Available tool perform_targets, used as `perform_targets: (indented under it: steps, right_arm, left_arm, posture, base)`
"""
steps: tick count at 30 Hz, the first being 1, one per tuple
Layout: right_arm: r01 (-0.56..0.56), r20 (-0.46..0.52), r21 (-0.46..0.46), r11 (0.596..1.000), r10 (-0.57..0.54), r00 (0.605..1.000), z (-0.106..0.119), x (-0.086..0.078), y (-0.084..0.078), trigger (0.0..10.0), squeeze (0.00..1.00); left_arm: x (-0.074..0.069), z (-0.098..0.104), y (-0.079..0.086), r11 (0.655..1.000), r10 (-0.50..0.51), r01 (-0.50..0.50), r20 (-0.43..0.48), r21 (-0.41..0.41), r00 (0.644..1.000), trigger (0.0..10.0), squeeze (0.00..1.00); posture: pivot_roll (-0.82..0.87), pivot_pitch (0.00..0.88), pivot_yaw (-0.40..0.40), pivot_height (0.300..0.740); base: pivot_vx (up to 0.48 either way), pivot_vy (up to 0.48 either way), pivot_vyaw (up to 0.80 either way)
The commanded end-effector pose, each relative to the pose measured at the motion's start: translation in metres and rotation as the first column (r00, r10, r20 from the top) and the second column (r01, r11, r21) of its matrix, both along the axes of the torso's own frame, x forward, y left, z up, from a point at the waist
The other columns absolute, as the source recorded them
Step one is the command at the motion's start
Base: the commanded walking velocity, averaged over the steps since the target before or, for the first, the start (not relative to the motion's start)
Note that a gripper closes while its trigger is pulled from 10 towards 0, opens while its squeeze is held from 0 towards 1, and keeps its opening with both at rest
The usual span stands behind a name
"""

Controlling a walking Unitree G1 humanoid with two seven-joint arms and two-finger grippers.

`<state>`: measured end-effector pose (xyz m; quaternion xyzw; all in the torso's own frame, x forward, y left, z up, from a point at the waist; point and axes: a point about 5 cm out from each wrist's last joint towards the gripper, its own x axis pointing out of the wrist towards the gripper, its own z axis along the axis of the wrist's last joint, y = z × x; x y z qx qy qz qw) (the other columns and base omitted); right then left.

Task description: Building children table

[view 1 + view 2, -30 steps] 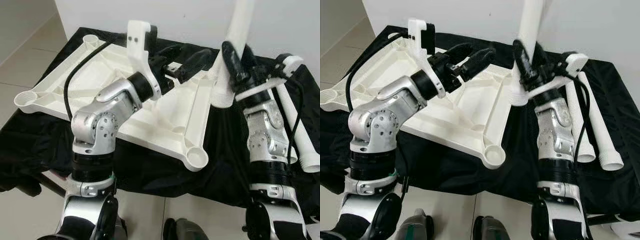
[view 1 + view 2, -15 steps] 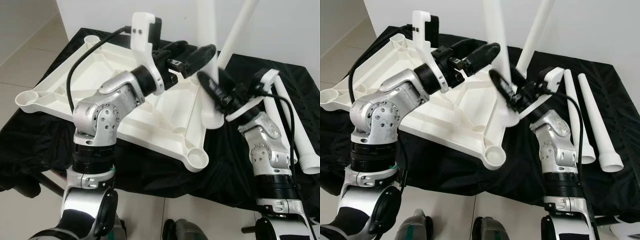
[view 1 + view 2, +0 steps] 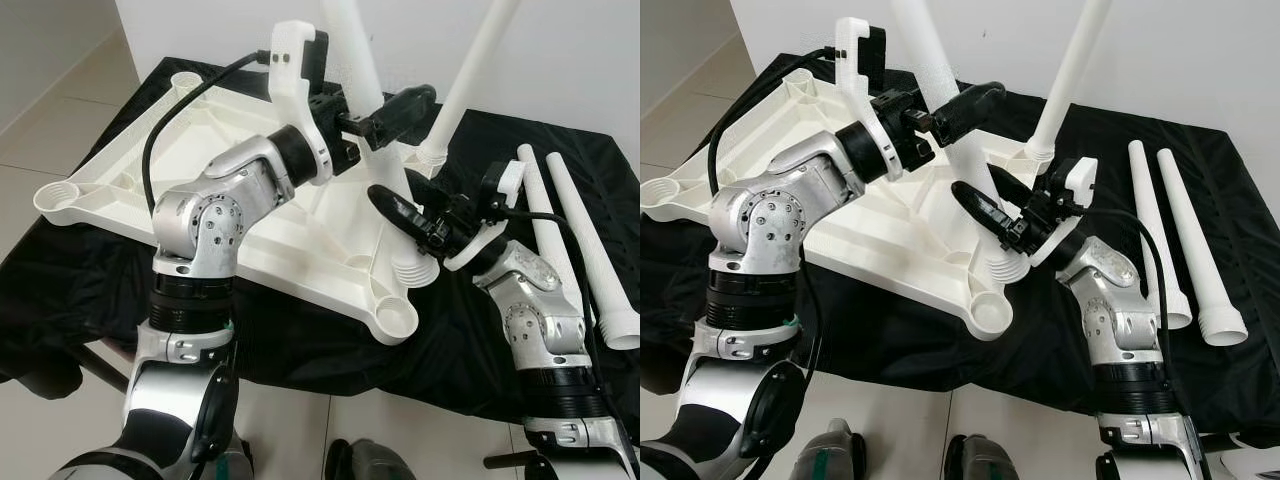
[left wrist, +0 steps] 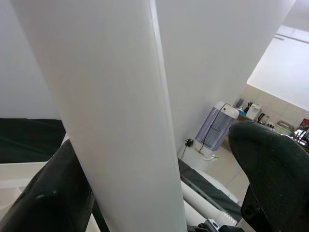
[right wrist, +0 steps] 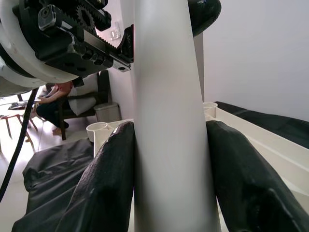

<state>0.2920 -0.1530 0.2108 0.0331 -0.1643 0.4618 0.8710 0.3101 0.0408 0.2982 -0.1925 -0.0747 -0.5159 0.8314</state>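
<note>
A white tabletop (image 3: 200, 130) lies upside down on a black cloth. One white leg (image 3: 475, 70) stands upright in its far right corner socket. My right gripper (image 3: 395, 192) is shut on a second white leg (image 3: 365, 70) near its threaded base, holding it tilted just above the tabletop's right edge, close behind the near corner socket (image 3: 395, 320). In the right wrist view both fingers (image 5: 111, 183) press that leg (image 5: 169, 96). My left gripper (image 3: 385, 110) is open around the leg higher up; in the left wrist view one finger (image 4: 275, 164) stands off from the leg (image 4: 116, 121).
Two loose white legs (image 3: 1150, 230) (image 3: 1195, 250) lie side by side on the cloth at the right. The black cloth (image 3: 60, 280) hangs over the front edge of the support. Tiled floor lies to the left. A seated person (image 5: 58, 96) is far off.
My right gripper has swung down and left, tipping the leg from near upright to a slant with its base by the near corner socket. My left gripper's fingers now straddle the leg.
</note>
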Motion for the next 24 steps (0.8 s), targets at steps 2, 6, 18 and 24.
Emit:
perform_targets:
  steps: [2,6,18,24]
  right_arm:
    - [-0.011,-0.008,-0.037,0.999,0.011,1.0,-0.0025,-0.0034,-0.0002,10.0,0.0]
    - [-0.008,-0.015,-0.047,0.999,0.007,1.0,-0.0037,-0.0039,-0.0008,10.0,0.0]
    - [0.036,-0.04,-0.048,0.998,-0.038,0.998,-0.0076,-0.0025,-0.0011,10.0,0.0]
    - [0.087,-0.063,-0.063,0.994,-0.091,0.994,-0.0087,0.003,-0.0034,10.0,0.0]
  left_arm:
    - [-0.0011,0.0054,-0.0038,1.0,-0.026,0.026,0.008,-0.005,1.0,10.0,0.0]
    - [0.0,0.0073,-0.0007,0.999,-0.014,0.014,0.001,-0.031,1.0,0.0,0.0]
    - [-0.0045,0.0087,0.0004,1.0,0.011,-0.011,0.033,-0.009,0.999,0.0,0.0]
    - [-0.0048,0.0078,-0.0003,0.999,0.037,-0.039,0.051,0.027,0.998,2.3,0.0]
  posture:
    - [0.0,0.018,-0.047,0.74]
    - [0.0,0.018,-0.047,0.74]
    - [0.0,0.015,-0.058,0.74]
    - [0.01,0.022,-0.07,0.74]
  base:
    - [0.0,0.0,0.0]
    - [0.0,0.0,0.0]
    - [0.0,0.0,0.0]
    - [0.0,0.0,0.0]
